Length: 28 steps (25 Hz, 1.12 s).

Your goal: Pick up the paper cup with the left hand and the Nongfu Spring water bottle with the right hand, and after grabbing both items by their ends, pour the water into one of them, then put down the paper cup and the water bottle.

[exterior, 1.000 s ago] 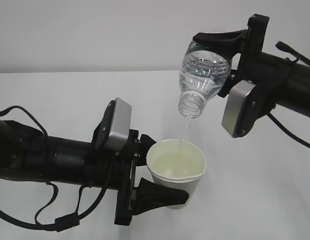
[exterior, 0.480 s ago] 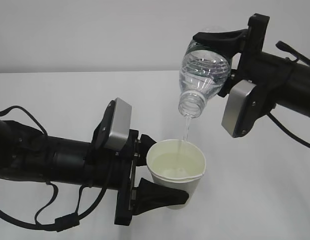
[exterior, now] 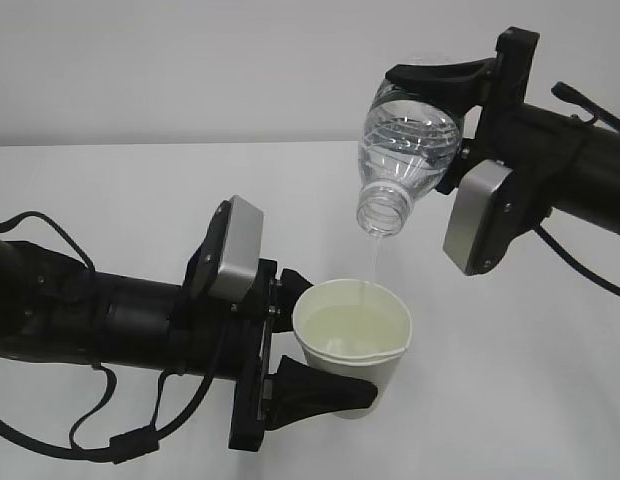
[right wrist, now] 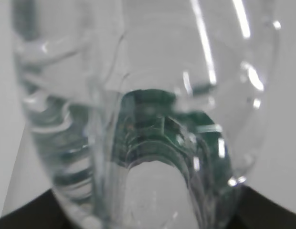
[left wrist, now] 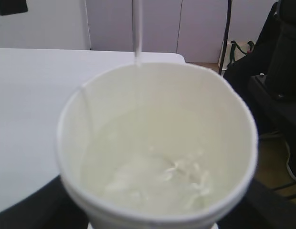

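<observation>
Off-white tapered paper cup (exterior: 352,343), thin-walled and crushable, pinched low between left gripper (exterior: 315,365) jaws; slick clear ribbed plastic bottle (exterior: 405,150) clamped at its base by right gripper (exterior: 440,120)

Cup (exterior: 352,345) off-white, pale yellowish inside. Bottle (exterior: 405,150) clear, ribbed, green label glimpsed through plastic. Water (left wrist: 157,176) colourless. Both arms black, silver-grey plates. Table (exterior: 120,190) white.
</observation>
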{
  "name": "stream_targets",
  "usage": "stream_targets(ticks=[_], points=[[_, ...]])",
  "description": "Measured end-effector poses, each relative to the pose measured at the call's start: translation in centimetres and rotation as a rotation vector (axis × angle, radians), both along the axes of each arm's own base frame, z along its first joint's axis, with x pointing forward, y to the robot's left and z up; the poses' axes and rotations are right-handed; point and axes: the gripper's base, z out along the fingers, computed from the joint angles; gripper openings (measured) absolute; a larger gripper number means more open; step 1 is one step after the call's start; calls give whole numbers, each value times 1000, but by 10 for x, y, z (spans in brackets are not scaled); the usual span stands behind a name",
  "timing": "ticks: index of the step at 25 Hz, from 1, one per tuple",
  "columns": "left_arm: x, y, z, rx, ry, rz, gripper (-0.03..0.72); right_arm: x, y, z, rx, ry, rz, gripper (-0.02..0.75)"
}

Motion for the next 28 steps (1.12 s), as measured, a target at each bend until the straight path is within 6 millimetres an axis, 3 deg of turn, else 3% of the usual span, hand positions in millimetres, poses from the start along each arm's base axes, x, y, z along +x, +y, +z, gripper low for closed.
stream_targets(ticks=[16,28], points=[[0,0,0,0,0,0,504,0,0,0,-7,-10,0,416],[0,0,0,0,0,0,504,-5,-1,-7,65,95,7,416]])
